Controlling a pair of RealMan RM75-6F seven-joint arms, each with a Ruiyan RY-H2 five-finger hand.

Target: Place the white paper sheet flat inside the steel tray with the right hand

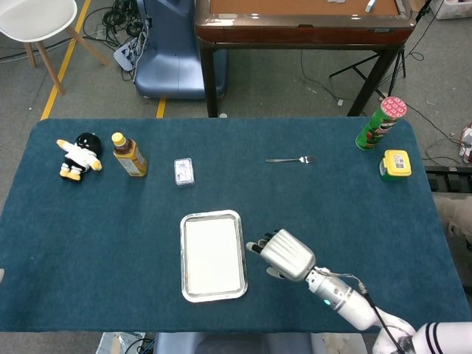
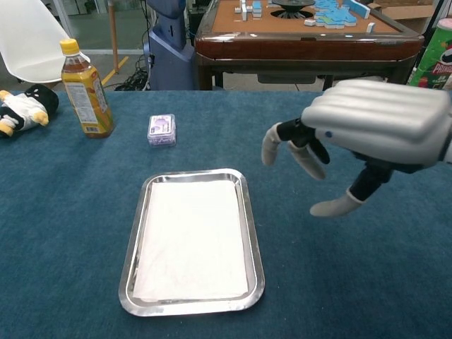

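- Looking down from the head view, the white paper sheet (image 1: 213,254) lies flat inside the shiny steel tray (image 1: 184,258) on the dark blue worktop (image 1: 96,221).
- The grey right hand (image 1: 284,254) hangs just beside the tray, on its right side, and does not touch it. Its fingers (image 1: 254,245) are spread a little and hold nothing.
- The left hand does not show in this view.
- Farther off sit a small brown bottle with a yellow cap (image 1: 128,155), a black and white soft toy (image 1: 80,155), a silver fork (image 1: 291,159) and a green tube can (image 1: 380,123).
- From the chest view, the paper (image 2: 191,240) fills the floor of the tray (image 2: 254,247) and looks smooth, with no corner sticking up that I can see.
- The right hand (image 2: 367,134) is up in the air, well to the right of the tray. The fingers (image 2: 272,145) point down and are apart, with nothing in them.
- The left hand does not show here either.
- I think the putting-in step is done. The next move only needs the hand to go away from the tray without bumping it.
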